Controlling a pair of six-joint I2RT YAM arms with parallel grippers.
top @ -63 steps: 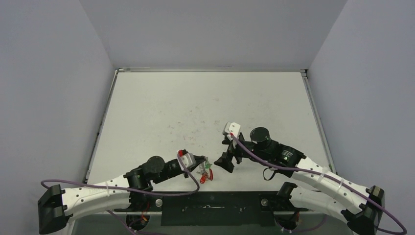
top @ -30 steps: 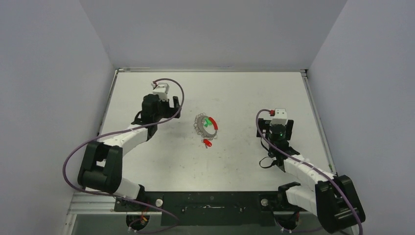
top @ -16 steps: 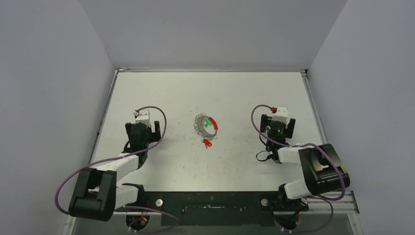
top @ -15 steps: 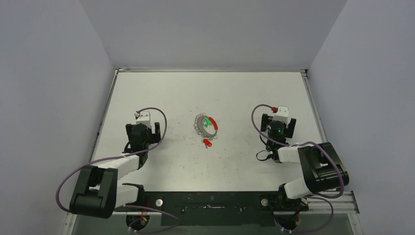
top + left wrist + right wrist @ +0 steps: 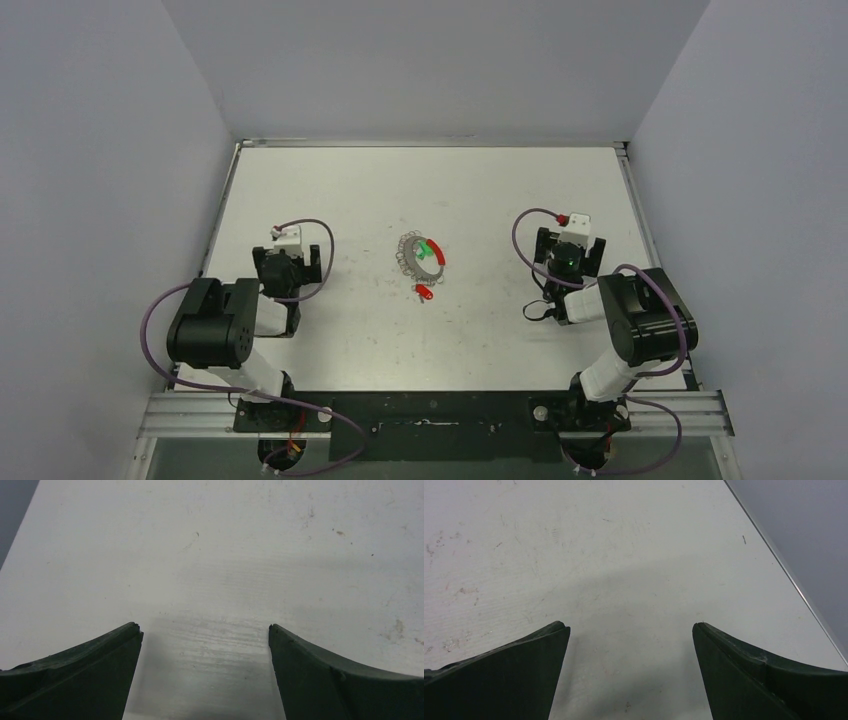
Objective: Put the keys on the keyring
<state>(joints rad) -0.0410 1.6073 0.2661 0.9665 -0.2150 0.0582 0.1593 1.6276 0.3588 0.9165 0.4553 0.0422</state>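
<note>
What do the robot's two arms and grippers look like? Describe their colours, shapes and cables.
The left arm and right arm match: white links between bulky black joint housings, each trailing a looping purple cable. A small white camera block sits at each wrist. The left gripper and right gripper have dark, wedge-shaped fingers tapering to points.

1. The keyring (image 5: 405,262), a large round loop of silvery coiled metal with a glossy red sleeve on its right arc, lies flat at mid-table (image 5: 330,190).
2. The keys (image 5: 427,249) lie apart, a bright green-headed one inside the loop beside the red sleeve and a red-headed one at the loop's front edge; whether they are threaded on is unclear.
</note>
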